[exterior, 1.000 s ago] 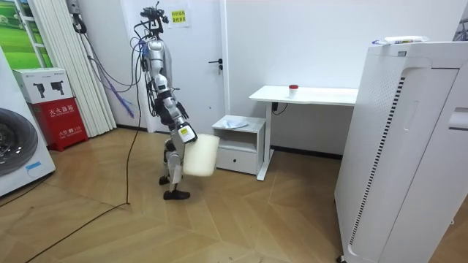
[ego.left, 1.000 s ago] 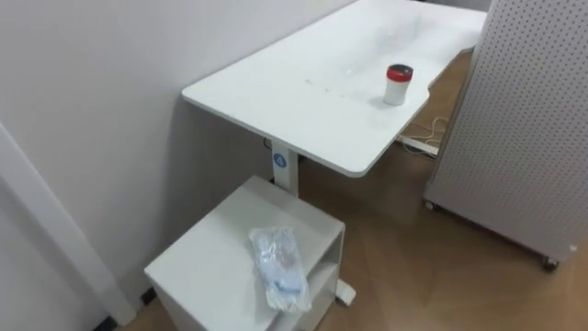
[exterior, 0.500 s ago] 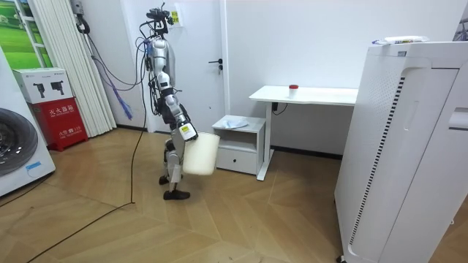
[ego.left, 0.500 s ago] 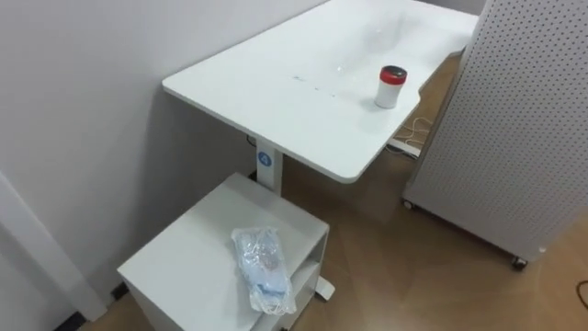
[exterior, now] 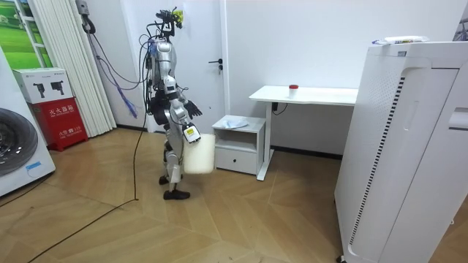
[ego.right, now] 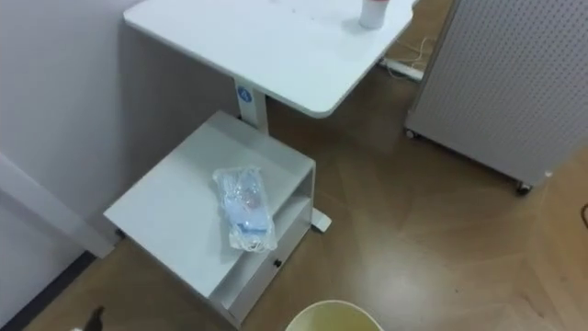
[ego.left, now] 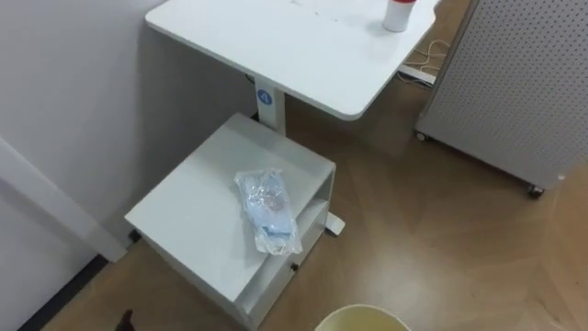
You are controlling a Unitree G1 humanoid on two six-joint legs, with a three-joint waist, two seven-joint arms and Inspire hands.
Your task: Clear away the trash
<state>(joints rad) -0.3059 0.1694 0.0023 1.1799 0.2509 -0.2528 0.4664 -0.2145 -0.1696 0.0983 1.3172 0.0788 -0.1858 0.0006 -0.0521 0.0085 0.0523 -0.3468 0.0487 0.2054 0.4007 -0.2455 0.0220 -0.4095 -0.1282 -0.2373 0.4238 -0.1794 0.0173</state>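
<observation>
The left robot hand [exterior: 191, 108], fingers seemingly spread, hangs short of the bag [ego.left: 268, 211] on the cabinet [ego.left: 188, 216]; the right robot hand [exterior: 188, 134] meets the bin [exterior: 199, 155], grip unreadable.

desk [ego.left: 276, 46]: plain white | jar [ego.left: 398, 14]: white, cap [exterior: 293, 87] red | cabinet [ego.left: 184, 216]: pale grey-white | bag [ego.left: 268, 210] by cabinet's front edge: clear, blue and white inside | sticker [ego.left: 265, 97] on desk leg: blue | panel [ego.left: 514, 83]: light grey, fine dot grid | floor [ego.left: 441, 239]: brown wood, herringbone | bin [ego.left: 363, 319]: pale yellow
</observation>
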